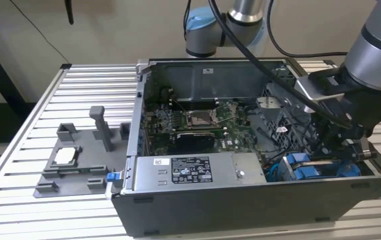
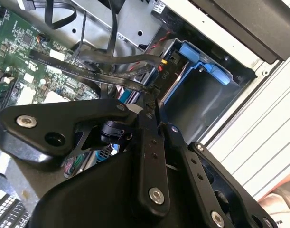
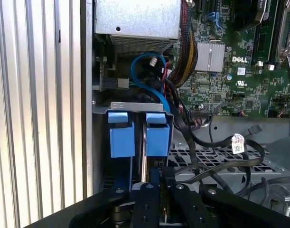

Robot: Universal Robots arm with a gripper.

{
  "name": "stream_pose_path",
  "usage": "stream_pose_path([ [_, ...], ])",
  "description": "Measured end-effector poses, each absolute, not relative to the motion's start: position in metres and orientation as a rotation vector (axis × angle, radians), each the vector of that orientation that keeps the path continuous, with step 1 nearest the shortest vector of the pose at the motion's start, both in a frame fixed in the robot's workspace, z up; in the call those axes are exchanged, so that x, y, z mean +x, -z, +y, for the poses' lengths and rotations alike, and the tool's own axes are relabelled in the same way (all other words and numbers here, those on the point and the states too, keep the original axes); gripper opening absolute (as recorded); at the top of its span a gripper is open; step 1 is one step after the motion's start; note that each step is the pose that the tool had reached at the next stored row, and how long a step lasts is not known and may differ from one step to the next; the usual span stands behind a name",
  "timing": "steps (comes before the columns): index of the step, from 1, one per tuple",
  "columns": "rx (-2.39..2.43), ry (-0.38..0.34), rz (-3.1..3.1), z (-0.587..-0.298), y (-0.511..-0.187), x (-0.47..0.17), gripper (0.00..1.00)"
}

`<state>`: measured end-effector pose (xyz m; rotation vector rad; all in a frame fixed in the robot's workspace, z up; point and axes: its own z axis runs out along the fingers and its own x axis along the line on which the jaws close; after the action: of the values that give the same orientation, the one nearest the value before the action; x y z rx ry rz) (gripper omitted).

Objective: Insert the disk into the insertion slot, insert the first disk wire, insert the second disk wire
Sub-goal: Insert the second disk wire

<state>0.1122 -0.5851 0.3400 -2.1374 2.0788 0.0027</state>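
Note:
The disk [image 1: 304, 167] sits in the insertion slot [image 3: 135, 105] at the case's near corner on the exterior view's right. Its two blue carrier tabs [image 3: 122, 135] stick out side by side. My gripper [image 1: 342, 156] reaches down into that corner, right by the tabs. In the second wrist view the gripper [image 2: 152, 99] has its jaws close together on the end of a black disk wire [image 2: 111, 64], which runs across the motherboard to the blue carrier [image 2: 201, 61]. A second black wire [image 3: 220, 164] loops loose over the perforated metal beside the slot.
A grey labelled power-supply box [image 1: 190, 170] lies along the case's front wall. The motherboard [image 1: 197, 122] fills the case floor. A blue cable [image 3: 140, 76] and a wire bundle [image 3: 187, 52] crowd the gap behind the slot. A grey fixture [image 1: 76, 160] stands on the slatted table [image 1: 16, 200].

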Motion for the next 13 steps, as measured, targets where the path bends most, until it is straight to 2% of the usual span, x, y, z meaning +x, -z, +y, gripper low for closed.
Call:
stream_pose_path([
  [13, -2.076, 0.004, 2.141, -0.5841, -0.3372, 0.1122, 0.16],
])
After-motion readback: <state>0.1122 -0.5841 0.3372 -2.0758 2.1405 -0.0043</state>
